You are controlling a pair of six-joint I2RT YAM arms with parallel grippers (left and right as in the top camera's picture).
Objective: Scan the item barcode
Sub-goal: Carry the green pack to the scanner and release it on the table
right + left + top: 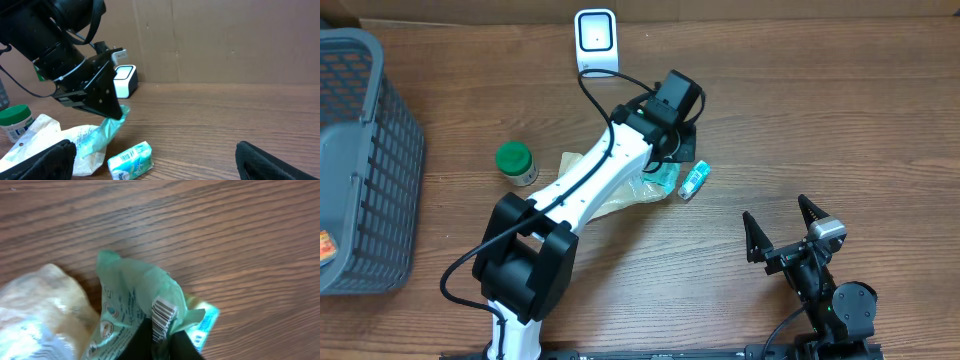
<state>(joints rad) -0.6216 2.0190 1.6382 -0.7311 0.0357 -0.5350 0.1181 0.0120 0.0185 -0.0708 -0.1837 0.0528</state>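
Green packet [130,295] is pinched at one crumpled edge in my left claw [159,342], whose two fingers are pressed together on the film. Its barcode [164,316] lies right at the claw tips, a white strip running straight out from between the fingers and facing up at my wrist camera. The rest of the packet spreads forward from the claw. In the right wrist view it hangs below the fingers, and I cannot tell whether its lower end is clear of the table [820,100].

Just beside the claw on one side is a pale crinkled bag [35,315] touching the packet, and on the other a small teal-and-white box [692,180].

The scanner [595,40] stands ahead of my left claw and off to its left, near the far edge. That is the relation that matters. As I judge it, the code now looks back at me and not at the scanner's window, so the next move calls for letting the packet go onto the table.

My right claw [785,228] is nearer to me and well apart to the right, with its fingers spread wide and nothing between them. The left arm is clearly nearer the scanner.

Farther left of my left claw stand a green-lidded jar [515,162] and a grey basket [360,160].
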